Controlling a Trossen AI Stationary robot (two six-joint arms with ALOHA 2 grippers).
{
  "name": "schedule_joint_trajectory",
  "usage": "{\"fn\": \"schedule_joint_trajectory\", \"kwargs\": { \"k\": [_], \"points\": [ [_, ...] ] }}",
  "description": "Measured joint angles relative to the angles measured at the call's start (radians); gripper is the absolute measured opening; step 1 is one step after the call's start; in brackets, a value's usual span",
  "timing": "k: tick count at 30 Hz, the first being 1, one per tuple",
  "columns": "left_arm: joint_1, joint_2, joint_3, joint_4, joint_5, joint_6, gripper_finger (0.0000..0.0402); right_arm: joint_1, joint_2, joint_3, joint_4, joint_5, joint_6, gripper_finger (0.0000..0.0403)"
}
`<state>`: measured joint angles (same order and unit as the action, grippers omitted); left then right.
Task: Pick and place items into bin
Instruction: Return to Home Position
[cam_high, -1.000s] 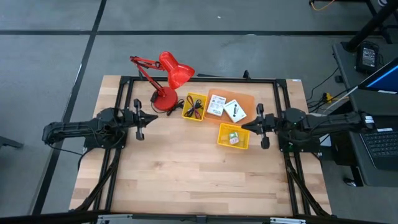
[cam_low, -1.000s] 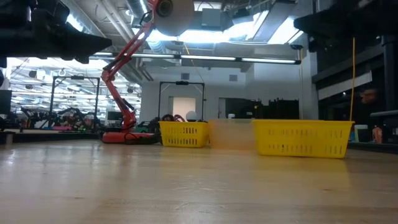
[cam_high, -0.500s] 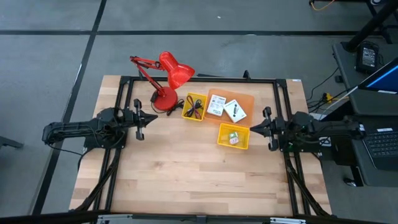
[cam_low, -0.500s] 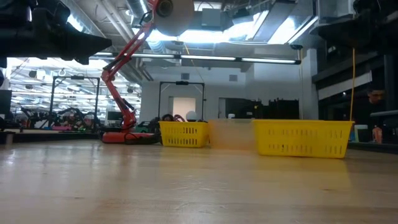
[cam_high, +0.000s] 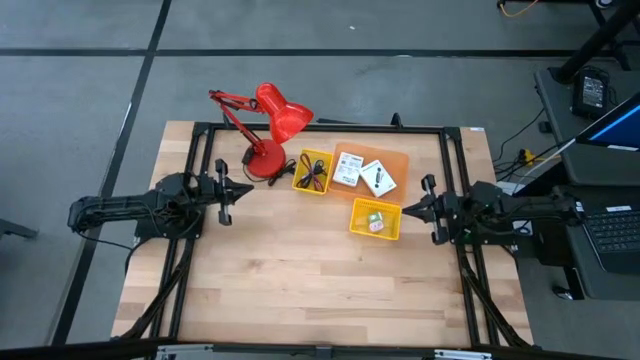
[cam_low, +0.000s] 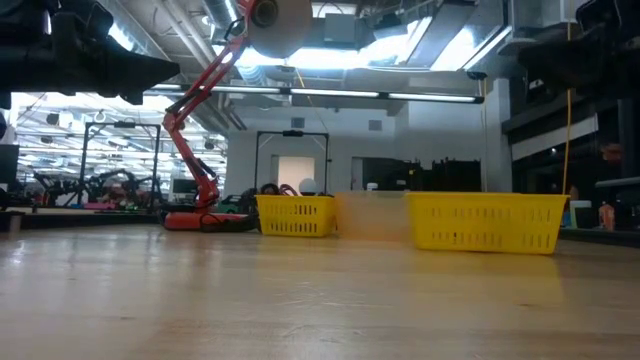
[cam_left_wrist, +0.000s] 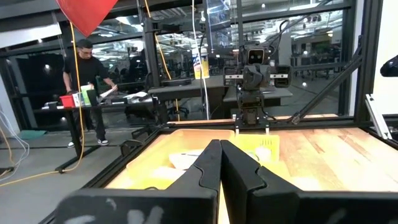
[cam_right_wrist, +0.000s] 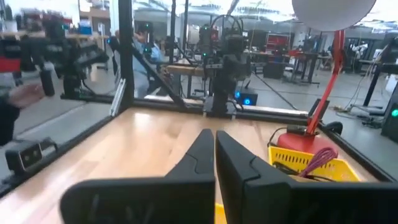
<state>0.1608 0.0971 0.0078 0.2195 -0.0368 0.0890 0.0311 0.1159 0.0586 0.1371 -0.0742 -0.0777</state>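
Red desk lamp (cam_high: 283, 113) stands at the back edge of the wooden table (cam_high: 300, 290), left of centre, with its shade tipped down. An open laptop (cam_high: 612, 232) sits off to the right. In the room beyond, a person (cam_left_wrist: 84, 68) in dark clothes stands at a bench.

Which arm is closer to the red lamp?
Left. The left gripper sits close beside the lamp, near its base, fingers shut. The right gripper is far off on the opposite side, fingers also shut.
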Motion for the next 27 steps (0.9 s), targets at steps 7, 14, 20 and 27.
{"fn": "schedule_joint_trajectory", "kwargs": {
  "k": [7,14,20,27],
  "points": [
    [0.000,0.000,0.000,0.000,0.000,0.002,0.0002,0.000,-0.001,-0.033,0.043,0.000,0.025,0.0000],
    [0.000,0.000,0.000,0.000,0.000,0.002,0.0002,0.000,0.007,-0.052,0.061,0.001,0.021,0.0000],
    [0.000,0.000,0.000,0.000,0.000,0.002,0.0002,0.000,0.008,-0.052,0.053,0.001,0.037,0.0000],
    [0.000,0.000,0.000,0.000,0.000,0.003,0.0002,0.000,0.007,-0.052,0.053,0.002,0.179,0.0000]
  ]
}}
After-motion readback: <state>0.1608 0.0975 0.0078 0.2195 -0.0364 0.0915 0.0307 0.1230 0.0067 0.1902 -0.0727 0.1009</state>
